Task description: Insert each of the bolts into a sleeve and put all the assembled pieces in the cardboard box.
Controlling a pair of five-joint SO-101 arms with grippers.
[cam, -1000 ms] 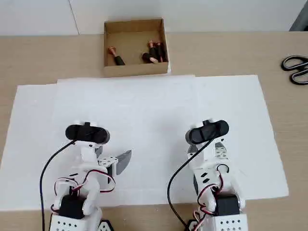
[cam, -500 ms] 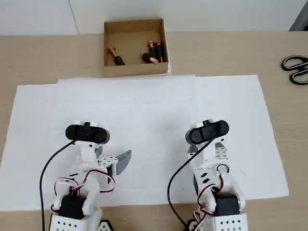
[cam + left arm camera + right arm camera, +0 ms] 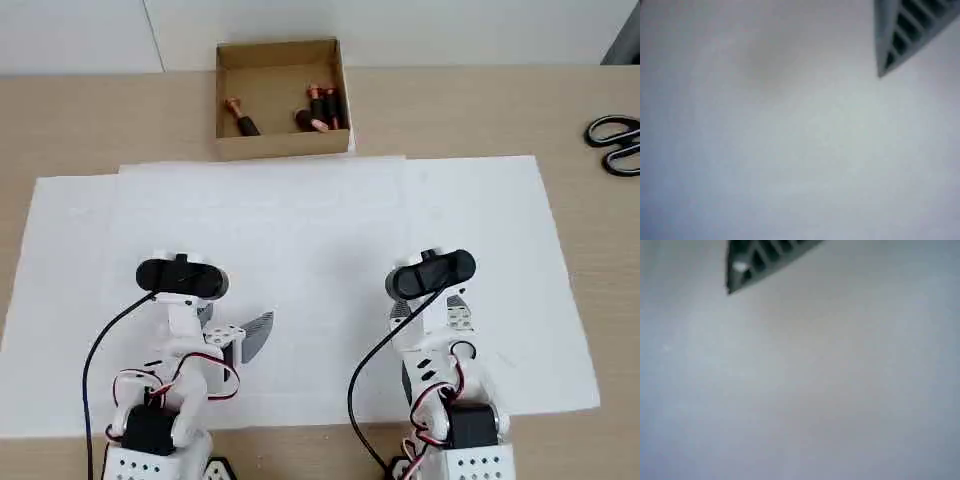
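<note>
The cardboard box [image 3: 281, 52] stands at the far side of the table. Inside it lie copper-headed bolts in dark sleeves, one piece [image 3: 240, 116] on its left side and a small cluster [image 3: 320, 108] on its right. Both arms sit folded at the near edge, far from the box. My left gripper [image 3: 256, 335] hangs low over the white paper, open and holding nothing; its grey tip [image 3: 900, 37] is close above the sheet. My right gripper [image 3: 401, 311] is tucked under its wrist camera, and its dark tip [image 3: 747, 267] also hovers just above the paper.
A large white paper sheet [image 3: 300, 250] covers the middle of the wooden table. Black scissors [image 3: 613, 143] lie at the far right edge. The black wrist cameras [image 3: 182, 277] [image 3: 431, 273] top each folded arm.
</note>
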